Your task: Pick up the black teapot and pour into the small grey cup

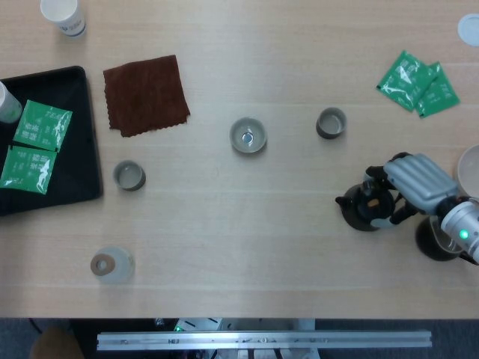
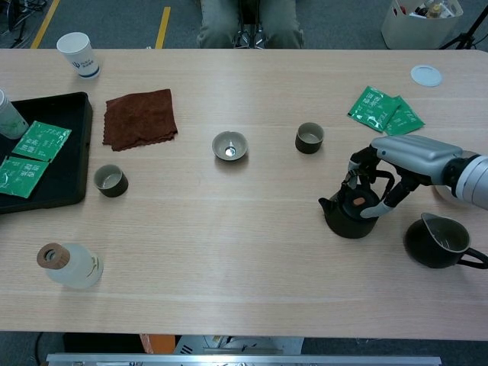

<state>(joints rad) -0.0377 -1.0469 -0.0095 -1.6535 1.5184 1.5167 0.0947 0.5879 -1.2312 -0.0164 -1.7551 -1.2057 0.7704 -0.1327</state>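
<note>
The black teapot (image 2: pixel 348 213) sits on the desk (image 2: pixel 229 252) and serves as the landmark for everything else. The right hand (image 2: pixel 396 164) reaches over it from the right, its fingers (image 2: pixel 358 164) curled down around the arched handle above the lid, so it grips the teapot, whose base appears to rest on the wood. In the head view the same hand (image 1: pixel 415 183) covers the pot's right half, with the spout pointing left. Just right of the teapot stands a dark pitcher (image 2: pixel 438 240), close to the hand's wrist. Up and slightly left of the teapot is a small grey cup (image 2: pixel 309 137), well apart from it; farther left lies a shallow grey bowl (image 2: pixel 229 145), and farther still another small cup (image 2: pixel 110 180). Above and right of the teapot are green packets (image 2: pixel 381 110) and a white lid (image 2: pixel 426 75). Far left of the teapot sit a brown cloth (image 2: pixel 141 118), a black tray (image 2: pixel 53 183) holding more green packets (image 2: pixel 30 152), a paper cup (image 2: pixel 79 53), and a cork-stoppered bottle (image 2: pixel 69 264) standing near the desk's front edge. The left hand does not appear in either view.
</note>
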